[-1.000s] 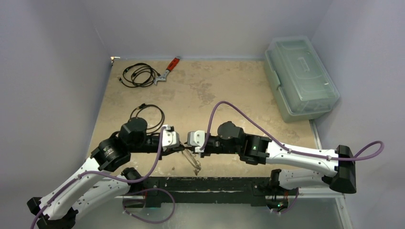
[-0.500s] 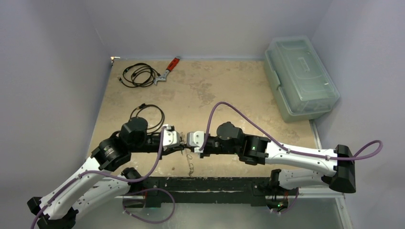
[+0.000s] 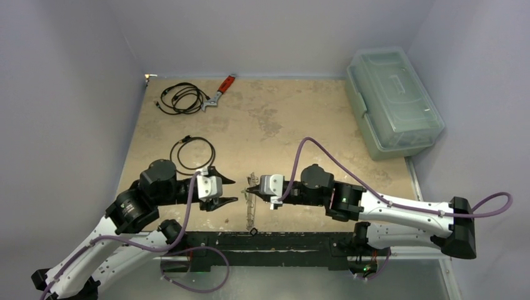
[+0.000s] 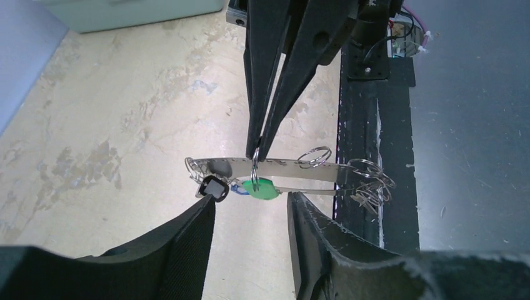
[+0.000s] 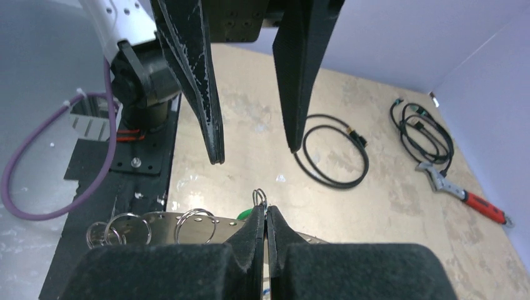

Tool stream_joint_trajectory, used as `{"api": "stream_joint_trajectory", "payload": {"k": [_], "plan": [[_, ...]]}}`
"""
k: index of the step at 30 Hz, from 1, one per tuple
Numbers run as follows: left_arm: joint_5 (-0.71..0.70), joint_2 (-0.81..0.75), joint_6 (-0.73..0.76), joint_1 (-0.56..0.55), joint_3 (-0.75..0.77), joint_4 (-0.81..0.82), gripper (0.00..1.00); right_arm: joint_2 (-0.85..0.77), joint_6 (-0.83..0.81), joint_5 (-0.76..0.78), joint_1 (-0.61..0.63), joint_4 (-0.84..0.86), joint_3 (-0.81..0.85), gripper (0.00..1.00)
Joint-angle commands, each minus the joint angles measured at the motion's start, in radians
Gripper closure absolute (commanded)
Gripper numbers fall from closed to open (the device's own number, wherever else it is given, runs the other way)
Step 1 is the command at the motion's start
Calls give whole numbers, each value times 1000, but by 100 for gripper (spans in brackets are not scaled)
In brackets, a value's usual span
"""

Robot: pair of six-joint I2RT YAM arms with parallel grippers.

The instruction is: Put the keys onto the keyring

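Right claw (image 3: 251, 187) clenched on keyring (image 3: 250, 209), which I see hanging lower centre of frame | left claw (image 3: 229, 189) released, just left, not touching | keys (image 4: 259, 187) dangle from keyring

Thin grey keyring (image 4: 294, 170), lifted off the table — green, blue, dark-tagged keys (image 4: 259, 187) dangling beneath it

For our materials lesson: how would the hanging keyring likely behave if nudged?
Held at one ring in the right gripper's jaws, the keyring would probably swing. Its dangling rings and green-tagged key likely slide and rattle. Thin metal: probably light, stiff.
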Motion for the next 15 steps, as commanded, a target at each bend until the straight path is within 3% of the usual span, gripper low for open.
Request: {"api": "stream_joint_trajectory", "payload": {"k": [1,15], "plan": [[7,-13,23,1,28,44,57,-48,-10,3,1,115,-4,100],[68,-16,-19,1,-79,222,71,-106,-9,-30,1,137,-24,100]]}}
